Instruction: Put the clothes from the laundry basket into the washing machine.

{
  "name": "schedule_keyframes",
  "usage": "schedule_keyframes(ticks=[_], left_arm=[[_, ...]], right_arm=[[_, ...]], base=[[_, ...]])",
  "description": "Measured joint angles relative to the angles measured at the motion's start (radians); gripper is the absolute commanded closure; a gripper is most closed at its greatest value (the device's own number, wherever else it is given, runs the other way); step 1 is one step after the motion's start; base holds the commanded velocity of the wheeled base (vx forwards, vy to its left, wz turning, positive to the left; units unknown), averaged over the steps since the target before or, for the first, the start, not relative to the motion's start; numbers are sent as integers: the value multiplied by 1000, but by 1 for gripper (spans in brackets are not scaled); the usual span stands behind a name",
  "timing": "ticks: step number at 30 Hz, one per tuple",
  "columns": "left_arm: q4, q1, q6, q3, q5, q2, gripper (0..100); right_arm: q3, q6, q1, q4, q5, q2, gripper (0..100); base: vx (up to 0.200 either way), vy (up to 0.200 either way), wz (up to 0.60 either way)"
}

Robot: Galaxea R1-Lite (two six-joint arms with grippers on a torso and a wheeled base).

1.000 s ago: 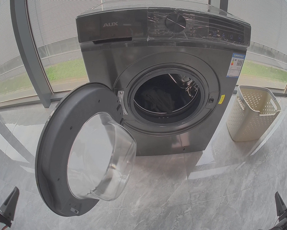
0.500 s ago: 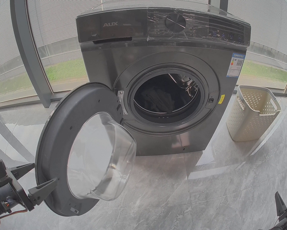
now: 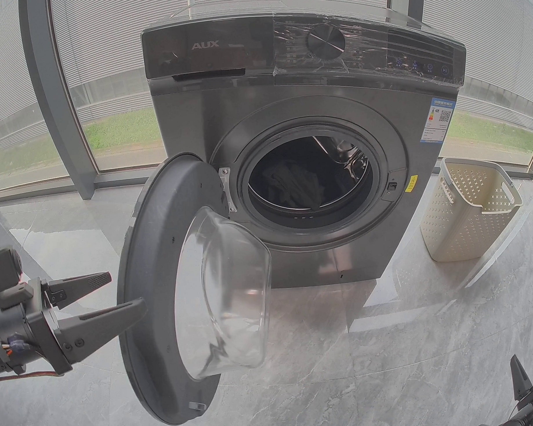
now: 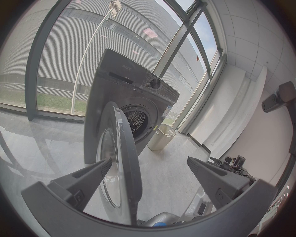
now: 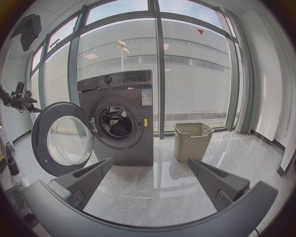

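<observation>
1. Washing machine (image 3: 331, 75): grey front loader, stood on the floor (image 3: 341, 359) before the windows (image 3: 110, 71).
2. Door (image 3: 159, 295): hinged on the left, swung partly open.
3. Laundry basket (image 3: 453, 233): cream, set just right of the machine.
4. Clothes (image 3: 291, 186): dark, lodged inside the drum.
5. Left gripper (image 3: 126, 291): jaws spread wide, held at the door's outer rim; contact cannot be told.
6. Right gripper (image 5: 149, 162): jaws spread wide, held low, well apart from the machine.

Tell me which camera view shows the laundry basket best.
The head view: the laundry basket stands large beside the washing machine, seen from above so its rim and inner walls show. The right wrist view shows it whole but side-on and farther off. The left wrist view shows it small, past the open door.
</observation>
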Motion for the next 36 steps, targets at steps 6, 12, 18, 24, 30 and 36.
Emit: schedule_keyframes(ticks=[6, 12, 18, 24, 30, 36], left_arm=[[-27, -15, -16, 9, 9, 1, 0], [-32, 26, -8, 21, 49, -39, 0], [-22, 118, 107, 67, 63, -64, 0], [-32, 156, 193, 120, 67, -11, 0], [-64, 143, 209, 118, 63, 72, 0], [-117, 61, 201, 104, 64, 151, 0]], right_arm=[[0, 0, 0, 0, 0, 0, 0], [0, 0, 0, 0, 0, 0, 0], [0, 0, 0, 0, 0, 0, 0], [0, 0, 0, 0, 0, 0, 0], [0, 0, 0, 0, 0, 0, 0], [0, 0, 0, 0, 0, 0, 0]], base=[[0, 0, 0], [0, 0, 0], [0, 0, 0], [0, 0, 0], [0, 0, 0], [0, 0, 0]])
